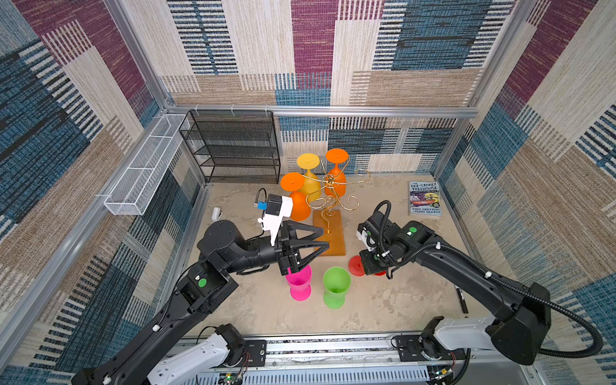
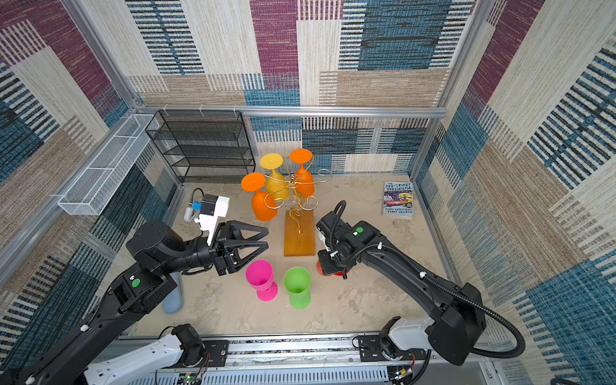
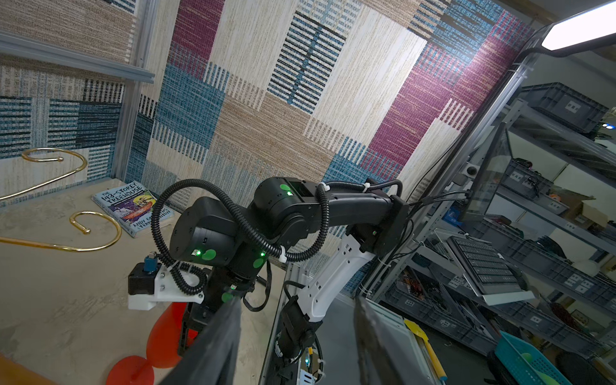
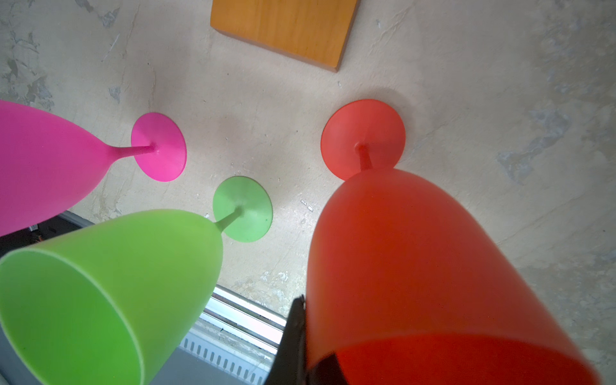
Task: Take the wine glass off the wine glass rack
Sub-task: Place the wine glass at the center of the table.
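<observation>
Top views: rack (image 1: pixel 330 182) mid-table toward back wall, gold wire on wooden base (image 1: pixel 333 240).
On rack: three glasses hung upside down on left and far arms: near orange glass (image 1: pixel 299 208), yellow glass (image 1: pixel 310 180), far orange glass (image 1: pixel 337 176).
Red glass (image 4: pixel 416 266): off the rack, upright, just right of base's near end. Foot (image 4: pixel 363 140) on or just above table, cannot tell which.
Right gripper (image 4: pixel 311 350): pointing down over red glass, clamped on bowl wall at rim. One finger (image 4: pixel 293 333) outside the wall, other showing dark through it from inside.
Left gripper (image 1: pixel 325 238): roughly level, aimed toward base, tips over its left edge in top left view only, hovering above pink glass (image 1: pixel 299 283). Fingers about half apart, nothing between them.
Pink glass, green glass (image 1: pixel 336 283): upright on table, side by side, not touching, nearer than base, left of red glass.
Left wrist view: right arm (image 3: pixel 283 216) across frame, red glass below it, two gold rack curls, book (image 3: pixel 133 206) behind.
Rest: book flat at far right of table. Black shelf (image 1: pixel 233 146) against back wall. White basket (image 1: pixel 143 166) on left wall. Marker (image 1: pixel 461 296) on table beside right arm.
</observation>
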Action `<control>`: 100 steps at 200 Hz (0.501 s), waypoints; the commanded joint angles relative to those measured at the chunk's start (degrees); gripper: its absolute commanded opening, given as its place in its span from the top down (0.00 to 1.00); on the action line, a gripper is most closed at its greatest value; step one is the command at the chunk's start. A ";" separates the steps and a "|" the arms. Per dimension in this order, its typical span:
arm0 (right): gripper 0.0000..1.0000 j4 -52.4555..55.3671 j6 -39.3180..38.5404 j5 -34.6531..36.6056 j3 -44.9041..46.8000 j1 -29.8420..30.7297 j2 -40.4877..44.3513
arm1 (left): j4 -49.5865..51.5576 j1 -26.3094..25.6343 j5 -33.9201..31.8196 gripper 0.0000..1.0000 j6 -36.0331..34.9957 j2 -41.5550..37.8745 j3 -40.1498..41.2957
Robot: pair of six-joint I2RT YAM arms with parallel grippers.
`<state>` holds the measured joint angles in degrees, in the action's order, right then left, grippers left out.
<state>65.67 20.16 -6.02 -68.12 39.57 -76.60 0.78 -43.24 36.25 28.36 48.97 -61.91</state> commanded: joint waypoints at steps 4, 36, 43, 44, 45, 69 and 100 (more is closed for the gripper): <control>1.00 4.59 -0.94 0.03 -0.56 -0.02 -1.14 | -1.57 0.09 0.75 0.43 -0.31 -0.28 0.21; 0.98 5.26 -1.53 0.62 -1.99 -0.02 -2.24 | -1.70 0.13 0.89 0.43 -0.42 -0.55 0.55; 0.96 5.18 -1.62 0.51 -2.09 -0.02 -2.39 | -1.68 0.17 0.92 0.43 -0.44 -0.56 0.63; 0.96 5.13 -1.62 0.54 -2.10 -0.02 -2.36 | -1.71 0.17 0.93 0.43 -0.42 -0.55 0.64; 0.95 5.15 -1.62 0.51 -2.06 -0.02 -2.39 | -1.73 0.18 0.93 0.43 -0.46 -0.55 0.64; 0.85 5.08 -1.69 0.58 -2.39 -0.02 -2.69 | -1.74 0.17 1.05 0.43 -0.37 -0.55 0.83; 0.77 5.00 -1.73 0.86 -3.10 -0.02 -2.91 | -1.88 0.17 1.28 0.43 -0.14 -0.72 0.87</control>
<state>69.76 18.59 -5.76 -70.46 39.51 -79.40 0.67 -43.13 36.42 28.36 48.51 -61.19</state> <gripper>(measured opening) 0.225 0.567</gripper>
